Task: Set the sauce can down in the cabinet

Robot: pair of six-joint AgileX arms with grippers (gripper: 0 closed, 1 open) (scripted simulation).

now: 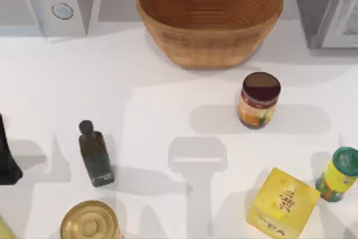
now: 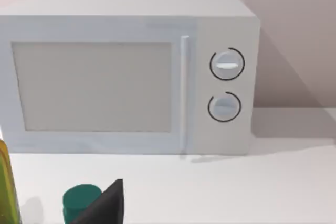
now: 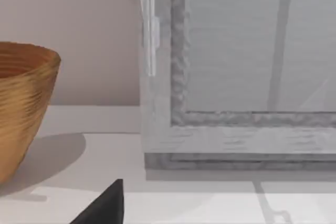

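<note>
The sauce can (image 1: 259, 99), with a dark maroon top and a red, orange and yellow label, stands upright on the white table right of centre, just in front of the basket. At the back right corner is the cabinet (image 1: 319, 4), grey and speckled; the right wrist view faces its speckled frame (image 3: 178, 77) and pale panel. A dark part of my left arm (image 1: 5, 158) sits at the table's left edge, far from the can. A dark tip of my left gripper (image 2: 105, 205) and of my right gripper (image 3: 105, 205) shows in each wrist view. Nothing is held.
A woven basket (image 1: 210, 18) stands at the back centre and a white microwave (image 1: 45, 1) with two knobs at the back left. A dark bottle (image 1: 95, 155), a gold-topped can (image 1: 89, 222), a yellow box (image 1: 282, 202) and a green-lidded yellow can (image 1: 338, 174) line the front.
</note>
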